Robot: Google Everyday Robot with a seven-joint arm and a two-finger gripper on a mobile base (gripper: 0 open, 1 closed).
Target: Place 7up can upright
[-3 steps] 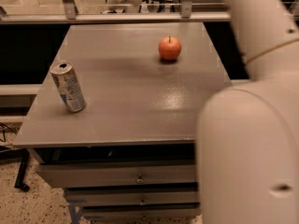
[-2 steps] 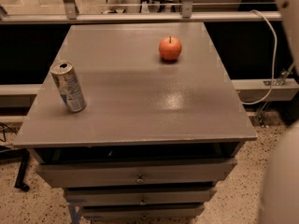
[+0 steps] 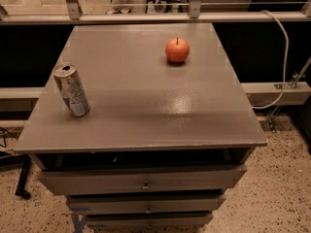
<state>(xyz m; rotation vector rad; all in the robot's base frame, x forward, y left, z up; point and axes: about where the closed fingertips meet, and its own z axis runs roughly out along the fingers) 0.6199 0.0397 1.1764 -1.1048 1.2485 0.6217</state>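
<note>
Off the bench (image 3: pixel 146 115), out of view, are the pincer, its opening impossible to tell, and the 7up can. A slim silver-blue can (image 3: pixel 71 90) stands near the left edge, and an apple (image 3: pixel 177 50) sits toward the far right corner.

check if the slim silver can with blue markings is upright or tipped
Upright: the slim silver can with blue markings stands on its base on the grey table, top up. The gripper is out of view.

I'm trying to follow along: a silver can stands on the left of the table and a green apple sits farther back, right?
No: the apple is red, not green, as the camera view shows. The silver can does stand on the left of the table. The pincer is out of view.
</note>
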